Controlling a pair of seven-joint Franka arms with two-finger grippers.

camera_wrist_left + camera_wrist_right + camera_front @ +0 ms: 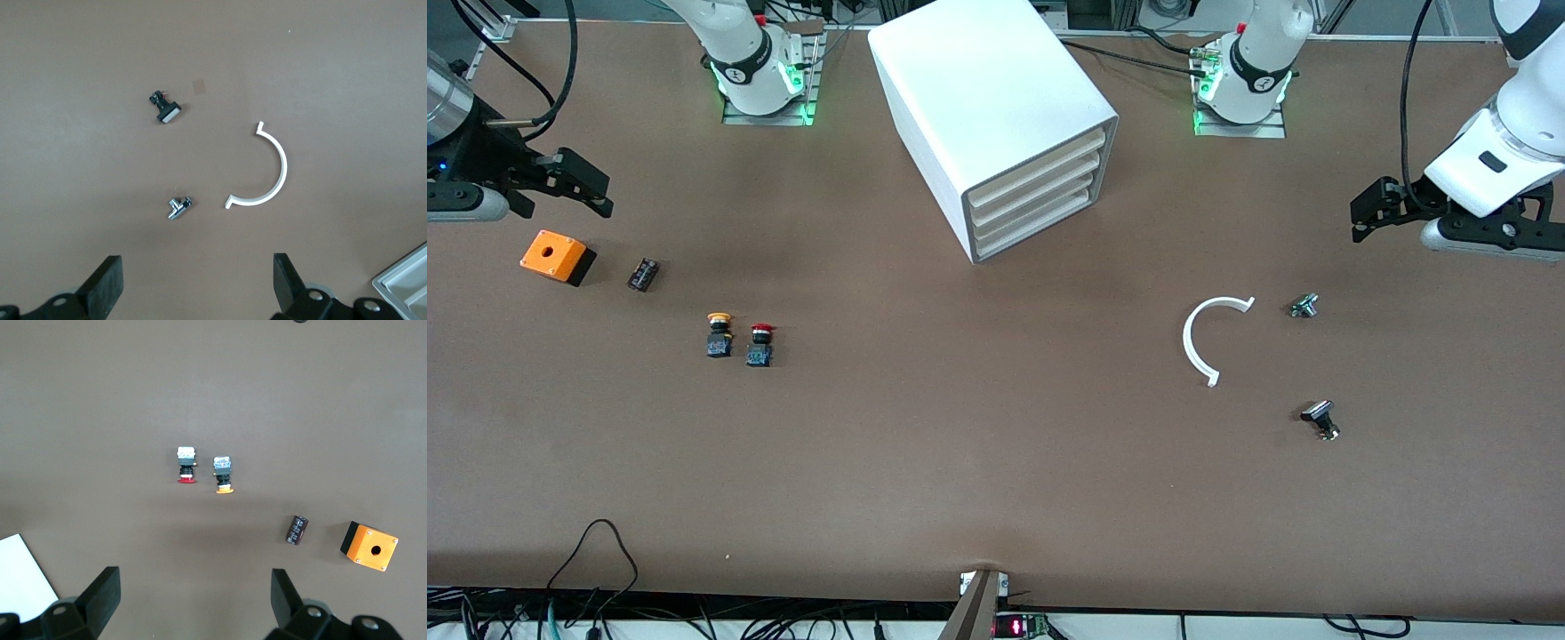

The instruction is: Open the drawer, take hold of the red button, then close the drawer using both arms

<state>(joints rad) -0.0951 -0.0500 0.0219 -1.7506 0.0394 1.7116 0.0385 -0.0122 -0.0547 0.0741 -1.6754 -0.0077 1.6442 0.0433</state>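
White plastic drawer cabinet (pixel 996 124) has all drawers flush; the red-capped push button (pixel 761 345) lies on the brown desk (pixel 996 462) toward the right arm's end, nearer the camera (fits either before opening or after closing). Left claw (pixel 1368 212) and right claw (pixel 580 182) hover apart-fingered at desk ends, open room between.

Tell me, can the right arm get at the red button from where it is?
Probably yes. The red button stands in the open beside the yellow button, nothing over it, toward the right arm's end. The right gripper hangs with fingers open high over bare desk between the orange box and the white cabinet.
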